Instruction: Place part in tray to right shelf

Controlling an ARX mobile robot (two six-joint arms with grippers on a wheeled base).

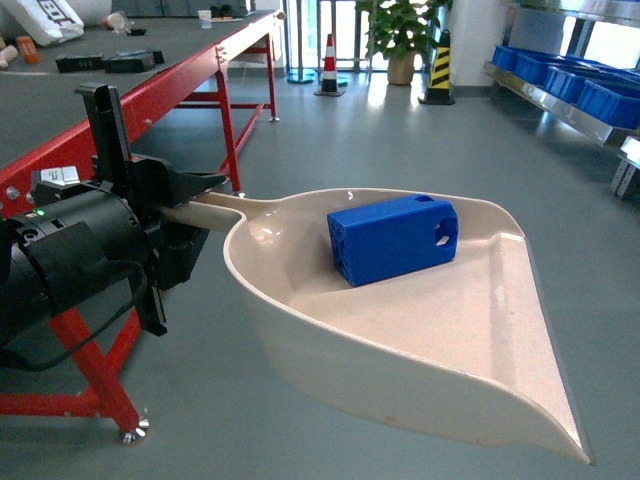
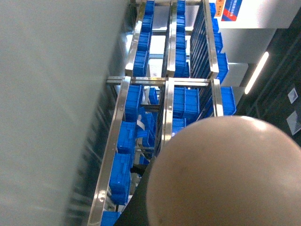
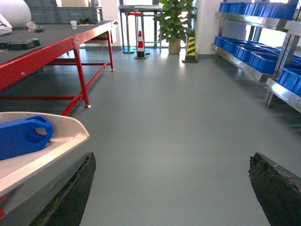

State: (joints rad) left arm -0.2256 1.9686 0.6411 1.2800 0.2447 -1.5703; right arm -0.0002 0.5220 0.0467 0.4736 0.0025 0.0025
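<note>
Left gripper [image 1: 185,215], at the left of the head view: closed on the straight handle of the tray [image 1: 520,300], which it carries clear of the floor. The scoop extends to the right of and forward from this claw, its long axis running from the handle toward the open lip at lower right. The part [image 1: 392,238] lies inside the tray, beyond the handle junction and against the raised rear rim, long side across the scoop, well back from the open lip.

Right gripper [image 3: 171,188], seen only in its own wrist view: fingers spread wide and holding nothing. The tray rim and part lie just to its left; open grey floor lies ahead.

Right shelf [image 1: 560,100]: far to the right of and beyond both claws, its steel front rail carrying blue crates [image 1: 585,85]. The left arm alone bears the load, so the move likely depends on carrying the tray rightward while keeping the lip from dipping. A red table [image 1: 150,100] stands behind the left claw; a striped cone [image 1: 329,65] and a plant [image 1: 400,35] stand far ahead.
</note>
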